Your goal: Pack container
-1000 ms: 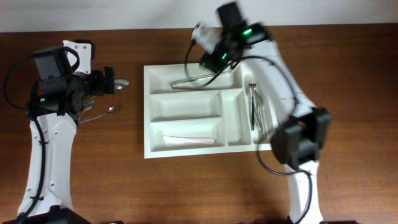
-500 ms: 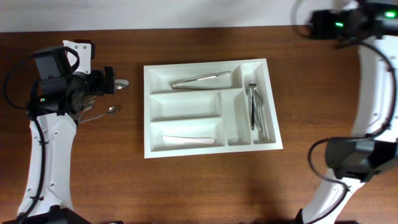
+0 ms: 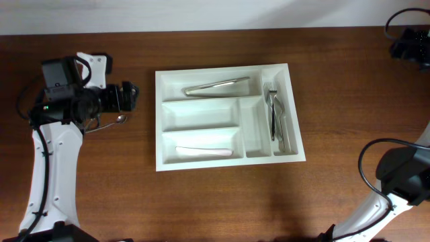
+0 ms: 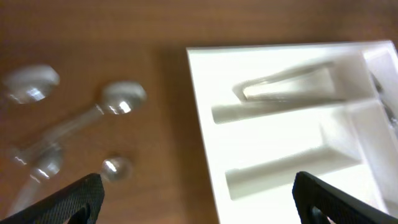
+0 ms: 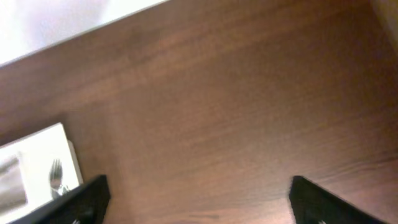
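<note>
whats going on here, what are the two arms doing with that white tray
Two robot arms are packing cutlery into the white tray. It holds forks in a narrow slot, a metal utensil in the top compartment and a white utensil in the bottom. The left pincer hovers open over loose spoons just left of the tray, holding nothing. The right pincer, also open and empty, is off near the table's far right corner.

We find bare brown wooden table (image 3: 222, 208) across the lower frame and right of the white plastic compartment tray (image 3: 159, 121). At its left, small shiny metal spoons (image 4: 119, 99) clutter the wood; the middle wide compartment (image 3: 200, 115) lies open.
</note>
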